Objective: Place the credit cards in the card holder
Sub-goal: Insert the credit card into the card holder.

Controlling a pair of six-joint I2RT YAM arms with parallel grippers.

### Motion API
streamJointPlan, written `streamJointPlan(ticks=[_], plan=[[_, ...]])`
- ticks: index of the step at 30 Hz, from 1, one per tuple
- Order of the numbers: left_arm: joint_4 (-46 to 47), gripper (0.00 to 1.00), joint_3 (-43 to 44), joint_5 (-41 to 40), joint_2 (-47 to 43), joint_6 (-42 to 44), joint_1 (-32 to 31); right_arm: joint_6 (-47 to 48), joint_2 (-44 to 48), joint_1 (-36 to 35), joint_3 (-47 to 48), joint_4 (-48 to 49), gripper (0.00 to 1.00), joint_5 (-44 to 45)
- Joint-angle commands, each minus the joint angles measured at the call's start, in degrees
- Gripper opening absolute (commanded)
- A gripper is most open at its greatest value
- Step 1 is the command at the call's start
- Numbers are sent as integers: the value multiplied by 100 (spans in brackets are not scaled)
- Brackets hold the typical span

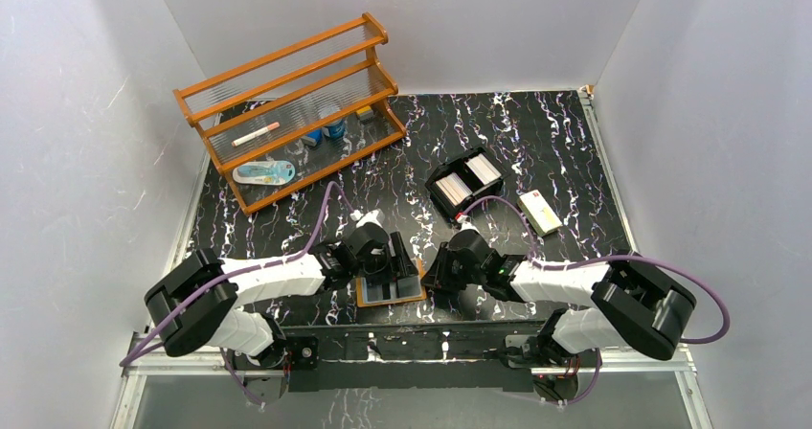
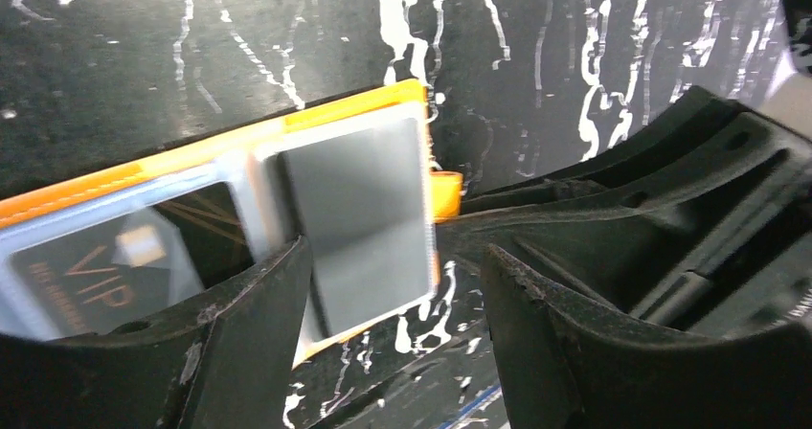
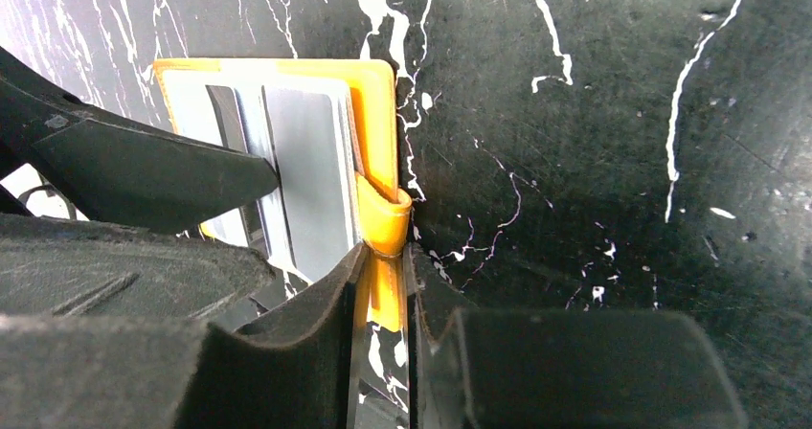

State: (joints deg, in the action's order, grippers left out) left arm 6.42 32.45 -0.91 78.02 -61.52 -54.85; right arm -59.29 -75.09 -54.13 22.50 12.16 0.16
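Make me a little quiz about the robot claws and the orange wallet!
1. True or false: the card holder lies open on the table.
2. What sits between the fingers of the right claw? A) the snap tab B) a spoon C) a sock
3. Fill in: the spare credit cards stand in a black ____.

Key: 1 true; 2 A; 3 tray.
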Motion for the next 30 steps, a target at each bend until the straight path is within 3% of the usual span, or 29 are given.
streamJointPlan(ticks=[1, 7, 18, 22, 30], plan=[[593, 64, 31, 151, -146, 125, -24, 216, -188, -19, -25, -212, 27, 177], [464, 64, 87, 129, -235, 225, -17, 216, -25, -19, 39, -545, 28, 301], [-2095, 64, 639, -463, -1188, 344, 248, 115, 905, -51, 605, -1563, 33, 431], [-2480, 67, 405, -381, -1669, 281, 484, 148, 673, -237, 976, -1569, 33, 482], [-2364, 75, -163, -37, -2144, 204, 765, 497, -273, -377, 1640, -1560, 34, 619]])
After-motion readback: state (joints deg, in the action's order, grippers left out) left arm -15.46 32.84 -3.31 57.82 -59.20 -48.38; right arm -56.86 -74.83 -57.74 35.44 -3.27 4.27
